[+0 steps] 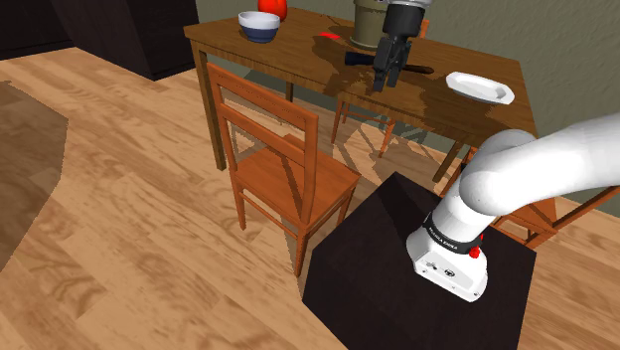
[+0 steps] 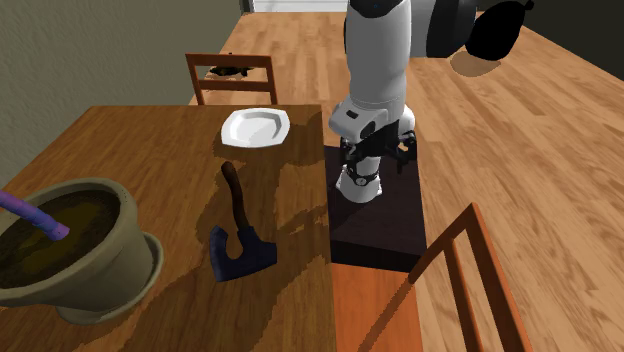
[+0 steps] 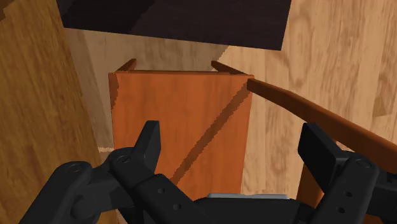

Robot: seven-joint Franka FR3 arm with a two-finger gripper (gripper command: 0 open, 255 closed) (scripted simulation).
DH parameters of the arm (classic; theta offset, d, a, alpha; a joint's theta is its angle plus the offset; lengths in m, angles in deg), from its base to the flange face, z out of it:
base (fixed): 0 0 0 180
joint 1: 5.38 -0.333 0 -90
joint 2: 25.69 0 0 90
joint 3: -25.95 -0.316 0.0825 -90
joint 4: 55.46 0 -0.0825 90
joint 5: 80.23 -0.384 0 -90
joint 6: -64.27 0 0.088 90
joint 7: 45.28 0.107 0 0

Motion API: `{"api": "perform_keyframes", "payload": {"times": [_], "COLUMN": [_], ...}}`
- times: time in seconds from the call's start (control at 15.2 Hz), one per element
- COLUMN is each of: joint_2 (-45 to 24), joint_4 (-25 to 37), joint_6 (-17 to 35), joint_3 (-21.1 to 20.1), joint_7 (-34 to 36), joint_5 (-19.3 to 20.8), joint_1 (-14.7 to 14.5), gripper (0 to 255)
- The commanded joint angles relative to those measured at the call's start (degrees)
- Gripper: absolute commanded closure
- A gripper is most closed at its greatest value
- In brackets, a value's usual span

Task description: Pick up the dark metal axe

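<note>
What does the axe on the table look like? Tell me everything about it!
The axe has a dark bluish head with a wide flaring blade and a short, slightly curved dark brown handle. It lies flat on the wooden table, near the edge. Its handle end points toward the white plate, and its head is near the big pot. Only the table touches it; nothing holds it.

Looking down past wide-open gripper point(image 3: 232, 132) onto orange-brown chair seat point(image 3: 178, 114), backrest rail point(image 3: 305, 108) slanting by one finger, wooden table top point(image 3: 32, 95) alongside, black stand point(image 3: 178, 19) beyond, wood floor point(image 3: 343, 44) around.
</note>
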Motion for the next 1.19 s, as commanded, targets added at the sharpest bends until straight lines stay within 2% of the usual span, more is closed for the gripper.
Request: {"api": "perform_keyframes", "payload": {"times": [0.0,0.59,1.12], "joint_2": [0.0,-8.29,-19.67], "joint_4": [0.0,5.93,15.97], "joint_6": [0.0,4.17,8.69], "joint_3": [0.0,9.89,17.99], "joint_7": [0.0,-18.48,-34.54], "joint_5": [0.0,9.91,13.86], "joint_1": [0.0,1.29,0.84], "gripper": [0,0,0]}}
